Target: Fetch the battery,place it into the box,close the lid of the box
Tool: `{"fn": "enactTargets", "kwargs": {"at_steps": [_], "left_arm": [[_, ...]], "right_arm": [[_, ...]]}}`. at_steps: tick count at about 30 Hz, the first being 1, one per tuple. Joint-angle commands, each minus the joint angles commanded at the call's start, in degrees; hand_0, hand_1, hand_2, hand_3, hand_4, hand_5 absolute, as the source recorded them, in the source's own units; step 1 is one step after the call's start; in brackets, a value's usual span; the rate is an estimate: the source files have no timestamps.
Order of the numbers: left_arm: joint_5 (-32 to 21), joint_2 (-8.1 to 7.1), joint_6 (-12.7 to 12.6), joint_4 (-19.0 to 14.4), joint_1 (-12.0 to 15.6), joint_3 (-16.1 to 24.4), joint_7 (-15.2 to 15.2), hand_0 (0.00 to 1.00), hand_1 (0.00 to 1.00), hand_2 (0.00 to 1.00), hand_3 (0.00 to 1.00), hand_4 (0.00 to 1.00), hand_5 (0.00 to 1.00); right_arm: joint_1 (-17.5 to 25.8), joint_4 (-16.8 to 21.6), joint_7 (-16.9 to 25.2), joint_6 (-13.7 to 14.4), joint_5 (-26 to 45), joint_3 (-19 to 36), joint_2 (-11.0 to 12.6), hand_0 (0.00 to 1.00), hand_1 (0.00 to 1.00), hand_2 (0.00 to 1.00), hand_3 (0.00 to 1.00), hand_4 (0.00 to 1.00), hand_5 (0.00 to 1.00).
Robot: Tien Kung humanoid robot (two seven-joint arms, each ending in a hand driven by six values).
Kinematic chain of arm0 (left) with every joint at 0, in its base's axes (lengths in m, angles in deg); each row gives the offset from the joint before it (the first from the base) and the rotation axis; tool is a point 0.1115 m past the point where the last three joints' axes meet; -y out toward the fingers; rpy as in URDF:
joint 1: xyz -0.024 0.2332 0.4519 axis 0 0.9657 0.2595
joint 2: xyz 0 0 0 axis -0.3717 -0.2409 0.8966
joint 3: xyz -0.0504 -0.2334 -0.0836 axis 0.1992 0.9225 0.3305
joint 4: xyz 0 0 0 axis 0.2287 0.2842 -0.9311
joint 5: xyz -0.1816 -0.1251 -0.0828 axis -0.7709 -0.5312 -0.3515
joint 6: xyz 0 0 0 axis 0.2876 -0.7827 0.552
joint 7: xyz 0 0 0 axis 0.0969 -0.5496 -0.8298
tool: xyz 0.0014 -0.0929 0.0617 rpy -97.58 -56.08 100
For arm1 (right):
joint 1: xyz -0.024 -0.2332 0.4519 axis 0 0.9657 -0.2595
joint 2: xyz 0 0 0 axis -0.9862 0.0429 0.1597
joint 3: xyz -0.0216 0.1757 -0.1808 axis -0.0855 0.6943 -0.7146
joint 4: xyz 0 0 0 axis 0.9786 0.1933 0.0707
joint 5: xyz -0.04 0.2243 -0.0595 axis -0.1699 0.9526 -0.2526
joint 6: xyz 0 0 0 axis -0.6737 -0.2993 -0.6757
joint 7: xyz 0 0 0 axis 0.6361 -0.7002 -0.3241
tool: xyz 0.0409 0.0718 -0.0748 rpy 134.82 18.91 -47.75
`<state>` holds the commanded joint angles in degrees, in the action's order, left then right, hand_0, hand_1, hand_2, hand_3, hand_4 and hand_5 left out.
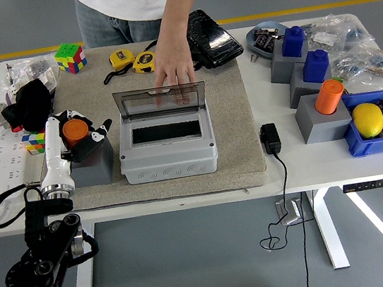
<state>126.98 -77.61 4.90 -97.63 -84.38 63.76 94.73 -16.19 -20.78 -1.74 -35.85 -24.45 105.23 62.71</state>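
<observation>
An orange cylinder battery (74,133) stands in a grey block (95,166) at the left of the beige mat (234,119). My left hand (81,132), black fingers on a white forearm, is curled around this battery. The grey box (168,157) sits mid-mat, its inside dark. Its clear lid (160,99) stands upright at the back. A person's hand (173,74) rests on the lid's top edge and holds it open. My right hand is out of view.
A second orange battery (328,96) stands on a grey block at the right, with two blue ones (315,65) behind it. A blue bin (363,144) holds a yellow lemon (368,119). A power strip (3,166), cube puzzles and tape measures (133,61) lie around the mat.
</observation>
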Motion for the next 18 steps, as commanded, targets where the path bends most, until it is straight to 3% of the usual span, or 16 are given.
{"fn": "enactTargets", "kwargs": {"at_steps": [9,18], "left_arm": [[0.70,-0.09,-0.64,-1.70,0.23,0.57,-0.45,0.178,0.354,0.294,0.292,0.747,0.002],[7.51,-1.34,-1.90,-6.88,0.05,0.42,-3.56,0.172,0.348,0.290,0.286,0.711,0.002]], "right_arm": [[0.15,0.00,-0.03,0.03,-0.05,0.15,-0.02,0.821,0.772,0.758,0.798,0.998,0.998],[0.08,0.00,-0.06,0.06,-0.11,0.45,0.03,0.823,0.771,0.757,0.797,0.998,0.998]]}}
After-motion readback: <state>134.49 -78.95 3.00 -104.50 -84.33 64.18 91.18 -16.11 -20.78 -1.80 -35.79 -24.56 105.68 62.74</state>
